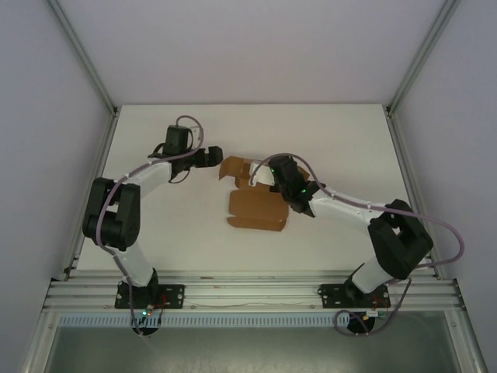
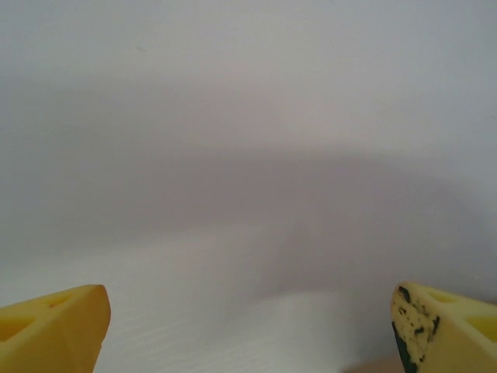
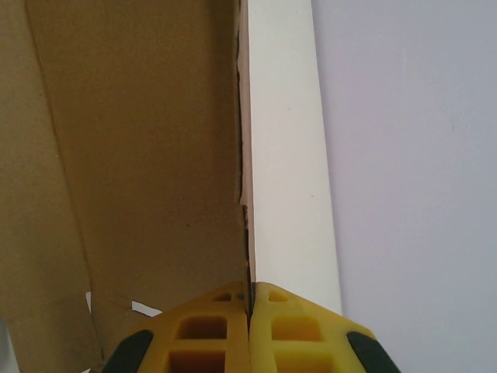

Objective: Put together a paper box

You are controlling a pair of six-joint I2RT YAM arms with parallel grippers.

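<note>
The paper box (image 1: 256, 208) is brown cardboard lying partly folded at the middle of the table, with one flap (image 1: 233, 168) raised on its far left side. My right gripper (image 1: 270, 176) is shut on an upright panel of it. In the right wrist view the yellow fingers (image 3: 217, 334) pinch the panel's thin edge at the right gripper (image 3: 250, 299), brown inner side (image 3: 140, 155) to the left and white outer side (image 3: 283, 155) to the right. My left gripper (image 1: 216, 158) hovers just left of the raised flap. Its yellow fingertips (image 2: 58, 326) stand wide apart around the left gripper (image 2: 248, 326), with nothing between them.
White table (image 1: 155, 233) with grey enclosure walls and aluminium frame posts (image 1: 408, 74) at the corners. An aluminium rail (image 1: 248, 291) carrying both arm bases runs along the near edge. Both arms reach in over the table's middle.
</note>
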